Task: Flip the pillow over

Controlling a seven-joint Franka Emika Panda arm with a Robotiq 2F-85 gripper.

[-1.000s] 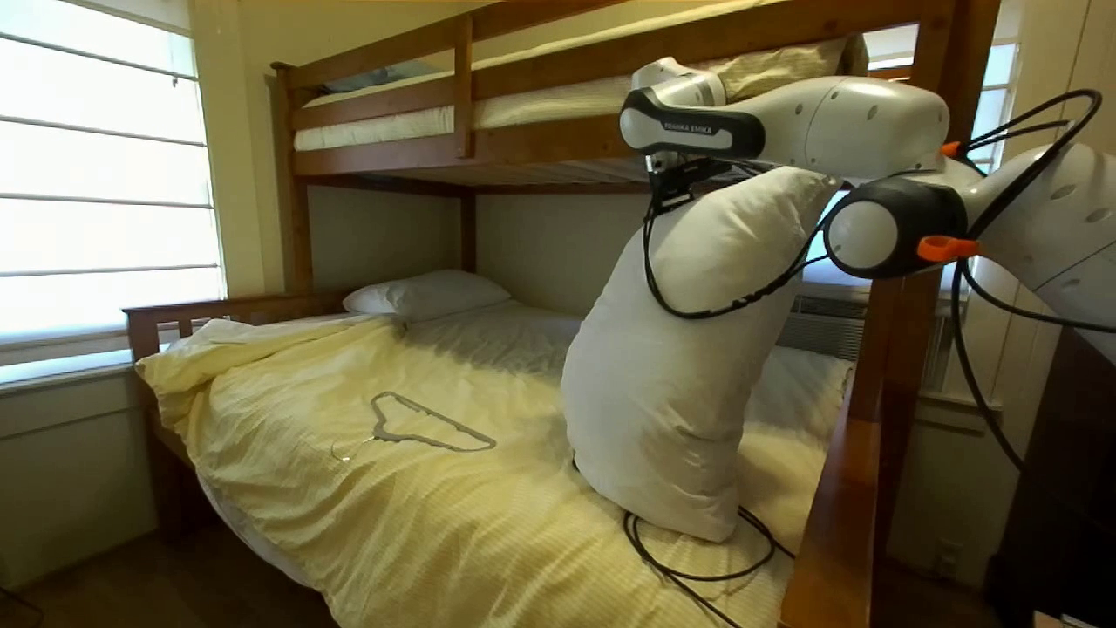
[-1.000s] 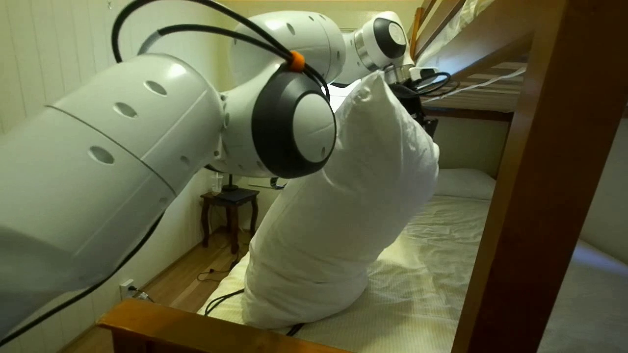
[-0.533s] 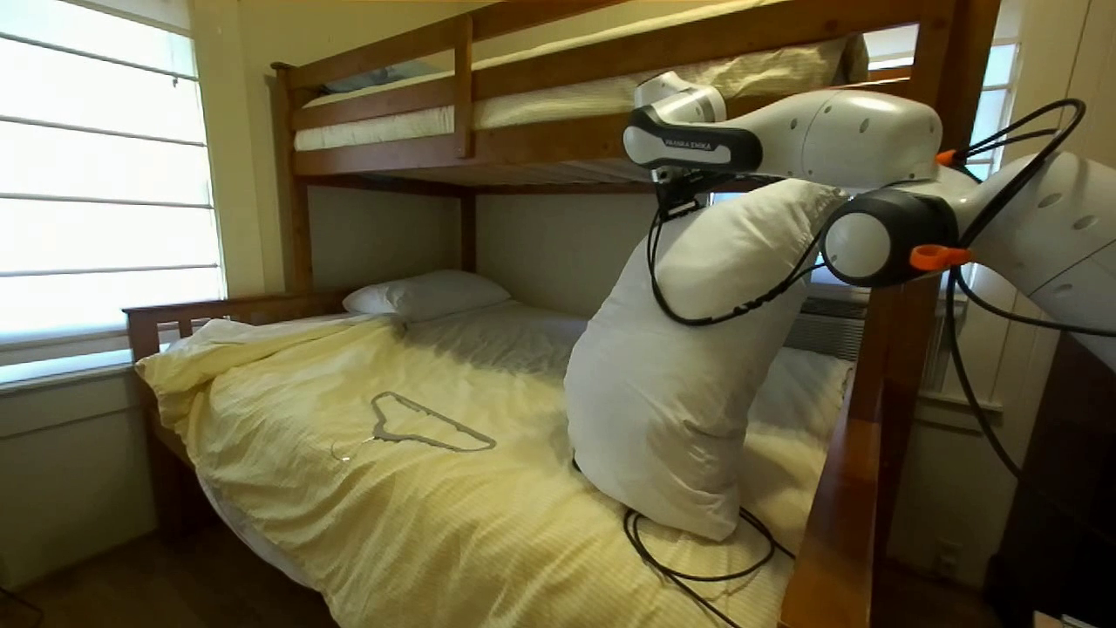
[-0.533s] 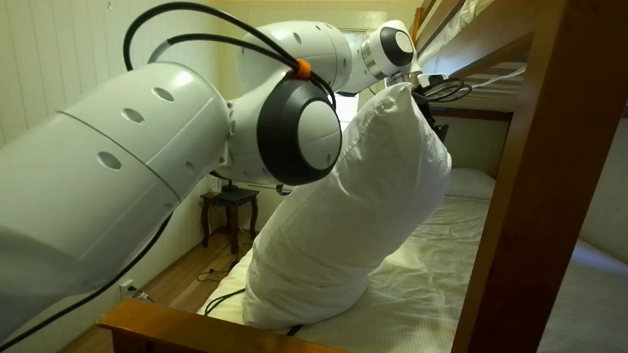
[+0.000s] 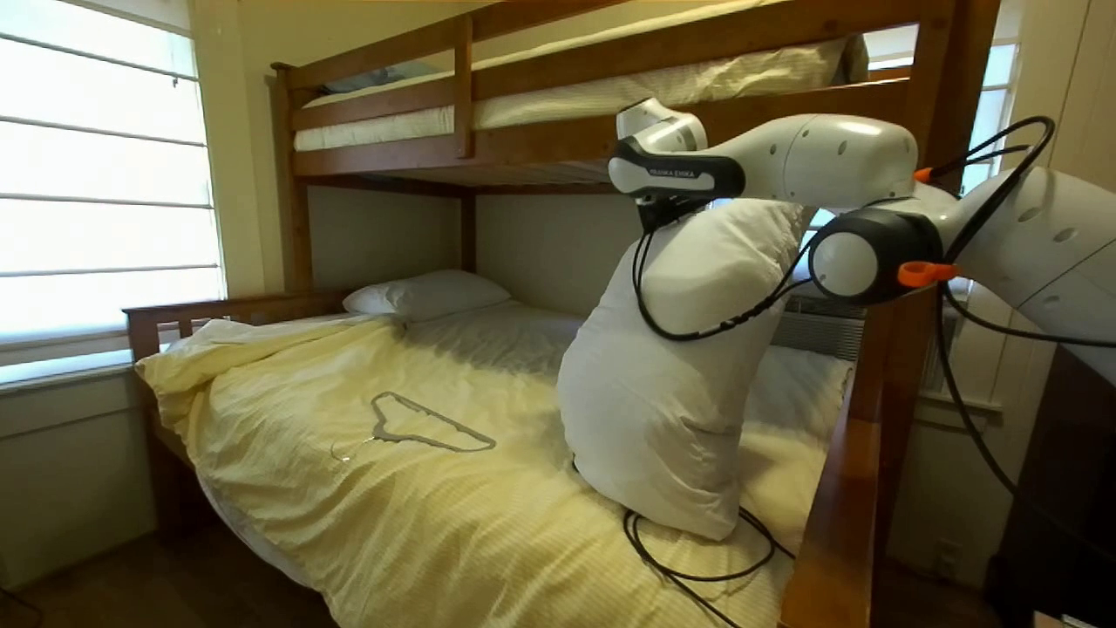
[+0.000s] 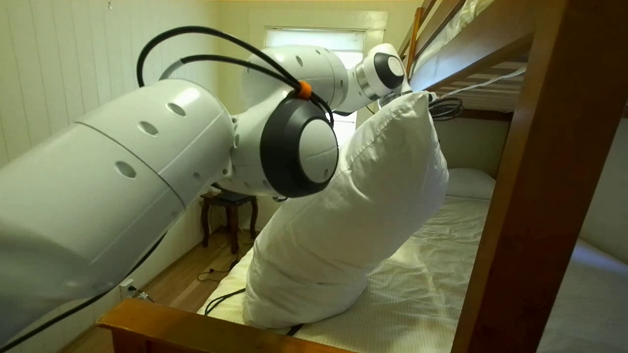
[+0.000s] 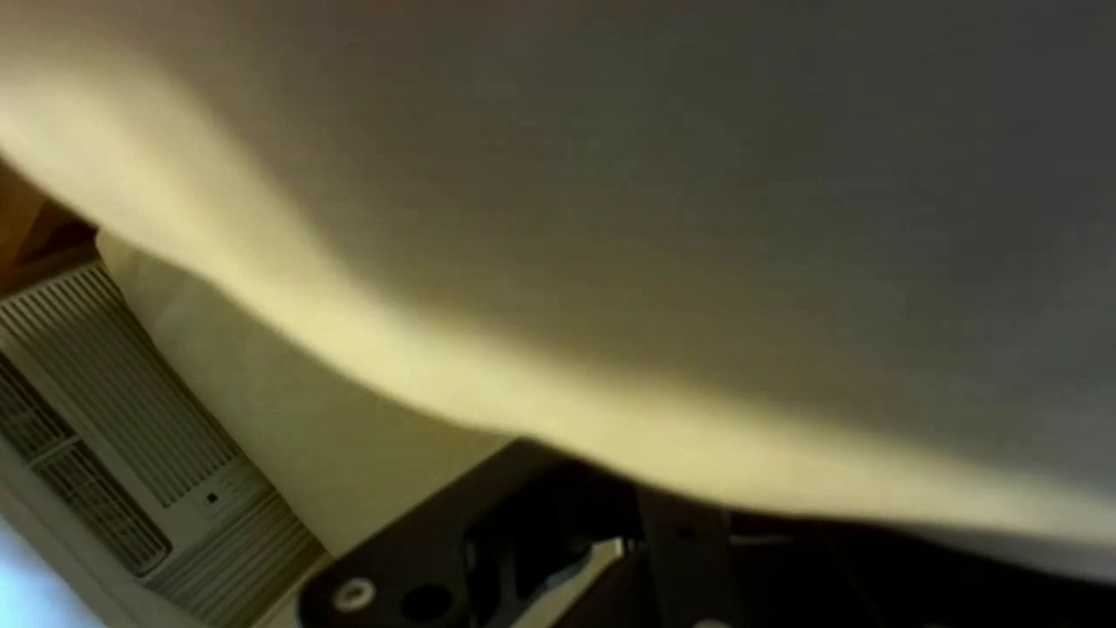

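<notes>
While my fingers (image 7: 410,542) are gripping the tilted pillow (image 6: 343,225), I'm risking its bulk dragging it loose.

A grey clothes hanger (image 5: 418,438) lies on the yellow striped bedcover (image 5: 418,515). A wooden side table (image 6: 233,208) stands on the floor (image 6: 184,287).

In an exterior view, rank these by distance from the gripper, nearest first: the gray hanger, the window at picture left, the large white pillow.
1. Large white pillow, standing tilted at picture right on the bed.
2. Gray hanger, lying on the bed, left of the pillow.
3. Window, at picture far left, past the bed.
</notes>
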